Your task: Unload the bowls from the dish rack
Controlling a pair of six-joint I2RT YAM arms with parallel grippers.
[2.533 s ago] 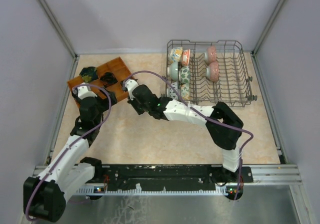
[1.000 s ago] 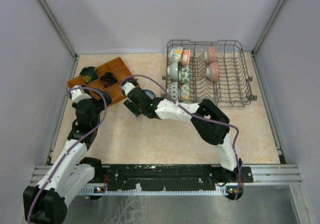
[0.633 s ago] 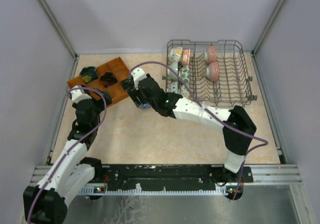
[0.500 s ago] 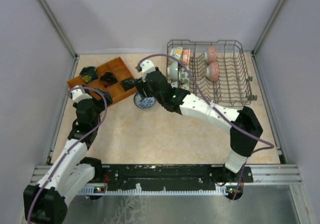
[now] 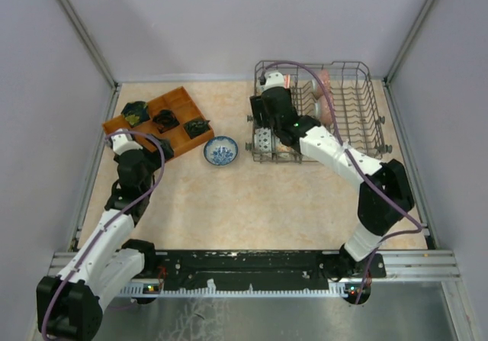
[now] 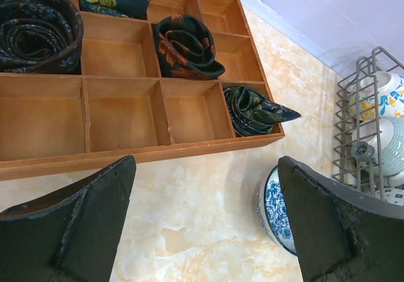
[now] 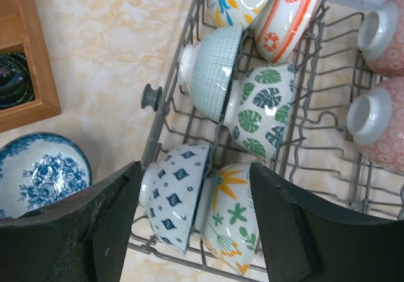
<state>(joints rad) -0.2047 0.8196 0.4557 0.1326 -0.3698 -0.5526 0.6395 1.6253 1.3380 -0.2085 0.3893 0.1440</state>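
Observation:
The grey wire dish rack (image 5: 358, 123) stands at the back right with several bowls on edge in it. My right gripper (image 5: 263, 127) hangs open over its left end. In the right wrist view its fingers (image 7: 196, 231) straddle, from above, a blue-diamond bowl (image 7: 173, 197) and a yellow-green plant bowl (image 7: 230, 222), holding nothing. Behind these are a green-leaf bowl (image 7: 262, 111), a pale teal bowl (image 7: 211, 74) and two pink bowls (image 7: 379, 124). A blue-white floral bowl (image 5: 221, 152) sits upright on the table. My left gripper (image 6: 202, 225) is open and empty, left of that bowl (image 6: 274, 209).
A brown wooden compartment tray (image 5: 179, 112) with rolled dark cloths lies at the back left, close to the floral bowl. Its front edge (image 6: 126, 159) is just ahead of my left fingers. Walls and metal rails enclose the table on three sides.
My right gripper opened and swung right to above the rack's left end. The left arm has barely moved.

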